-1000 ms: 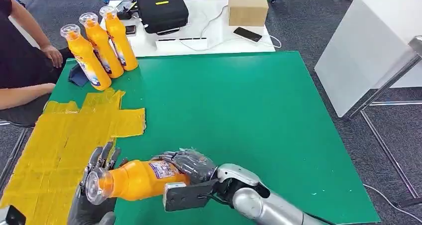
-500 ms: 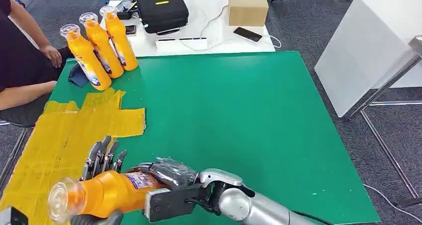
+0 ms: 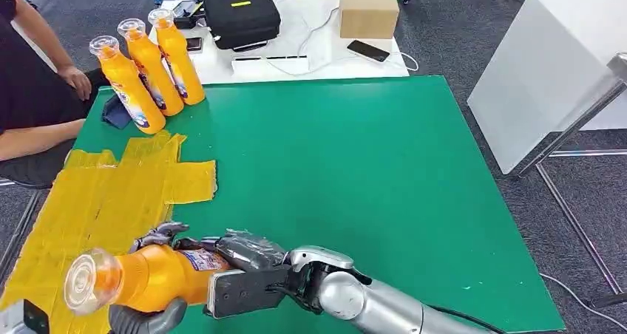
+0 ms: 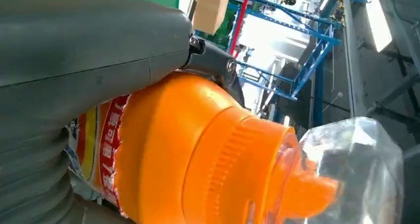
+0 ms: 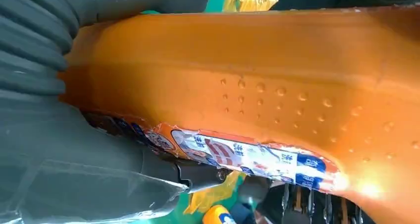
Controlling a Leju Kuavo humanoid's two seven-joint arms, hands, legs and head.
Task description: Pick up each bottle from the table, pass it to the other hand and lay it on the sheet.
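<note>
Passing the bottle [image 3: 151,278] at lower left: right hand [image 3: 248,253] grips its body, left hand [image 3: 148,315] curls around its neck, above the yellow sheet [image 3: 96,201]. Right should let go only once the left grip holds firm.

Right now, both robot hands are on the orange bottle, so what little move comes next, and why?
Probably the right hand lets go: the left hand already wraps the orange plastic bottle near its neck, above the yellow sheet.
</note>
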